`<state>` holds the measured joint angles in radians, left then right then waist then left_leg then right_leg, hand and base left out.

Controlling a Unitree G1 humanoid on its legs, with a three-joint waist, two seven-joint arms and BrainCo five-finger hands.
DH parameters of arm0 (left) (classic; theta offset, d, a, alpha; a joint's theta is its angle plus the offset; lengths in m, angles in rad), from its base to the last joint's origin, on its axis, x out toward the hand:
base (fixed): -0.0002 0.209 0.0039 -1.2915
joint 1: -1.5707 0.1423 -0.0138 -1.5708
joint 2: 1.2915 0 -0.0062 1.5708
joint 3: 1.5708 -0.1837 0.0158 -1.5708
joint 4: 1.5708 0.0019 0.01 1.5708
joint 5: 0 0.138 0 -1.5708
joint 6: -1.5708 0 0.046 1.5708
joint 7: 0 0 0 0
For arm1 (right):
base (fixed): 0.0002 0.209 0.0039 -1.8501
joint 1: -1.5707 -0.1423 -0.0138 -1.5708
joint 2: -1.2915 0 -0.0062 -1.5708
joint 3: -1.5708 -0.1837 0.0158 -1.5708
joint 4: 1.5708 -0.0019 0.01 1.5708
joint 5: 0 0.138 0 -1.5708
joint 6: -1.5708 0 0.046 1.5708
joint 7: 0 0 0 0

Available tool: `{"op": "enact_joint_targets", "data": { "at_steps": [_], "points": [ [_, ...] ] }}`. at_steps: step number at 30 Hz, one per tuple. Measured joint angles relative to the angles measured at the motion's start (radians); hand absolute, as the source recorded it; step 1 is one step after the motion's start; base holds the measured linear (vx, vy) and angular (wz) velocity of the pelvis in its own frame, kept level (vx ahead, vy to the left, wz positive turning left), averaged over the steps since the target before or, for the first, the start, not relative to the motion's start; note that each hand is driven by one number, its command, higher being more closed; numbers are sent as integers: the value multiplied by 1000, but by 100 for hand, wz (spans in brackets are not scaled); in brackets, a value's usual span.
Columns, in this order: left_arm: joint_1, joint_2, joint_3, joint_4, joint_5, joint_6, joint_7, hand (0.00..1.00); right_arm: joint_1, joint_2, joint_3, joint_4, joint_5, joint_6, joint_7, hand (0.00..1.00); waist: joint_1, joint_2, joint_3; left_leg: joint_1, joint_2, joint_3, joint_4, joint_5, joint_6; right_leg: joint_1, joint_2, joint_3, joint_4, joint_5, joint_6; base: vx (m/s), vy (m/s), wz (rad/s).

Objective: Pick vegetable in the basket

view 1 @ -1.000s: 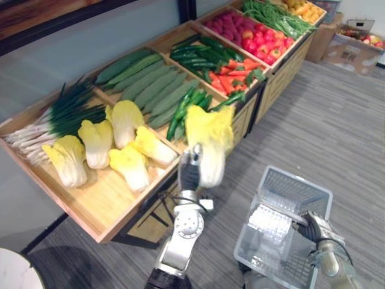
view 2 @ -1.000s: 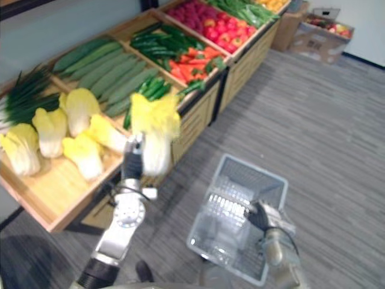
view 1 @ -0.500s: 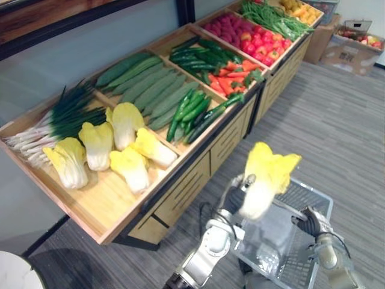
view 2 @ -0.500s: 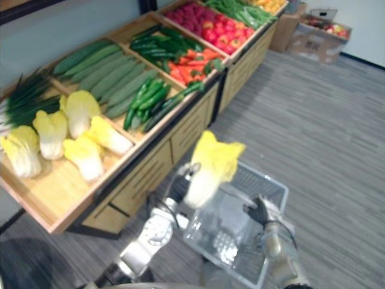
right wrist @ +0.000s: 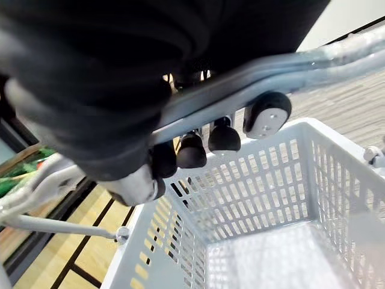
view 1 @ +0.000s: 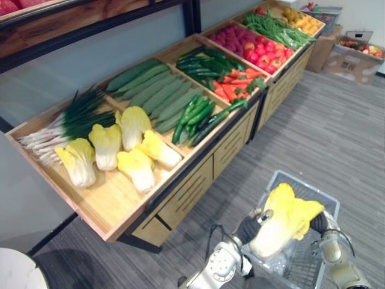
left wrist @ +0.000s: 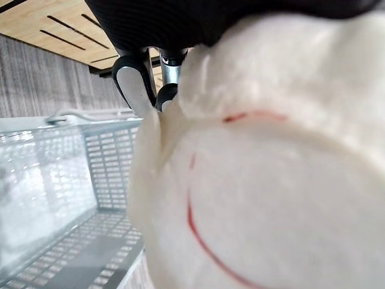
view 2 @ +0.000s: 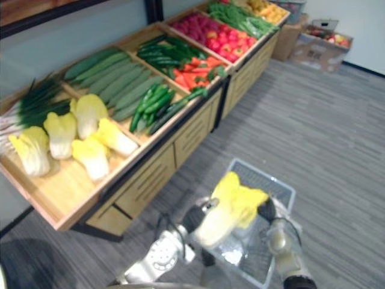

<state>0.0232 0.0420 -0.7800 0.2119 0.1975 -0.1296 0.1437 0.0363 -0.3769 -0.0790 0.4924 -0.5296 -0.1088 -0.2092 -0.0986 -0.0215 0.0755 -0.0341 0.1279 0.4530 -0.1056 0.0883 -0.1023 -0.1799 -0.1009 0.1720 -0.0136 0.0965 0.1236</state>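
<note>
Right hand (right wrist: 192, 150) curled round grey handle (right wrist: 252, 81), perforated grey basket (right wrist: 252, 192) beyond

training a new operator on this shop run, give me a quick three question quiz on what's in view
1. True or false: the left hand is empty.
2. What is the right hand curled round? A a cucumber; B the basket handle; C a carrot.
3. How many cabbages lie in the wooden tray?
Key: 1 false, it holds a cabbage over the basket; 2 B; 3 five.
</note>
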Motion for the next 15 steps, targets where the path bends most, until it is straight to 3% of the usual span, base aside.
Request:
{"op": "enact_joint_targets", "data": {
  "at_steps": [9,15],
  "points": [
    [12,3,2,6,5,-23,-26,100,-54,-7,-60,36,31,13,-19,100,3,0,0,0,-1,-3,0,0,0,2,-1,-1,-1,0,2,23,-6,0],
    [19,3,2,130,62,-20,-15,100,-59,-6,-77,31,31,13,-24,100,0,0,0,0,-1,-3,0,0,0,2,0,-1,-1,2,7,29,-6,0]
  ]
}}
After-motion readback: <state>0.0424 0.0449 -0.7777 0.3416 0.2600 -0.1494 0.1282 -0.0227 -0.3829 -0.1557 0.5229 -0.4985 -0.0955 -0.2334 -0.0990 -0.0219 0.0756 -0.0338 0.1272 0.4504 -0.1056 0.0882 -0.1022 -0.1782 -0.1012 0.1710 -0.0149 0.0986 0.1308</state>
